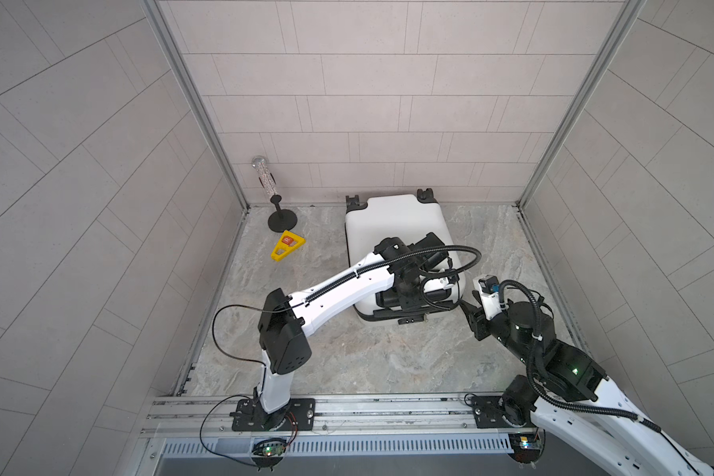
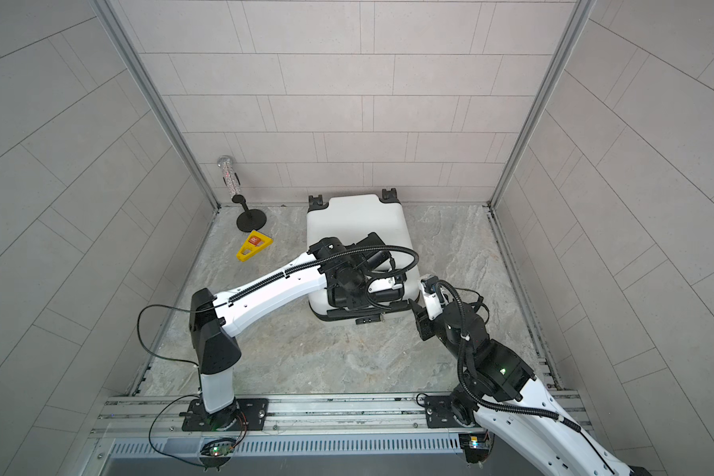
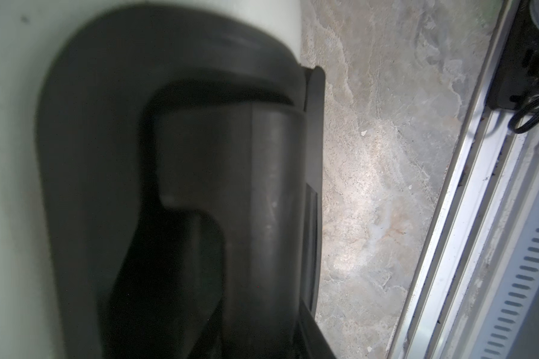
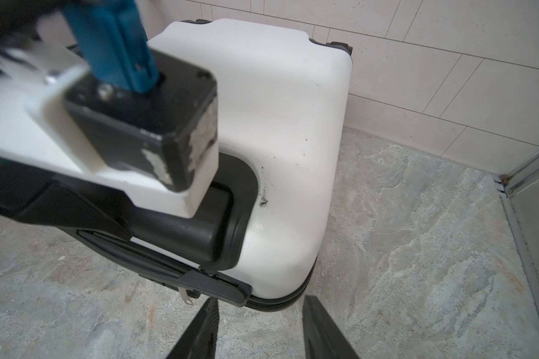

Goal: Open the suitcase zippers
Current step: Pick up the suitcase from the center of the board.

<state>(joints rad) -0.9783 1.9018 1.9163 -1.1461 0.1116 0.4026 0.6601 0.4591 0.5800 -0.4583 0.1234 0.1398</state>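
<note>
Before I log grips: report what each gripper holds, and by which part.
Right gripper: nothing; its jaws stand apart just short of the zipper. Left gripper: down at the handle of the suitcase, and holding the suitcase by it.

From my station the one sign I can make out is on a flat yellow plastic wedge [image 1: 284, 249] with cut-out windows, lying on the grey marbled table [image 1: 347, 350]. It carries a small red-orange square patch [image 1: 288, 239], and in both top views that patch [image 2: 255, 240] bears a white mark that looks like a capital "R"; it is too small for me to be sure of the letter. The wedge lies just in front of a black round-footed stand [image 1: 283, 221], on the left arm's side of the glossy white hard-shell suitcase [image 1: 392, 222].
</note>
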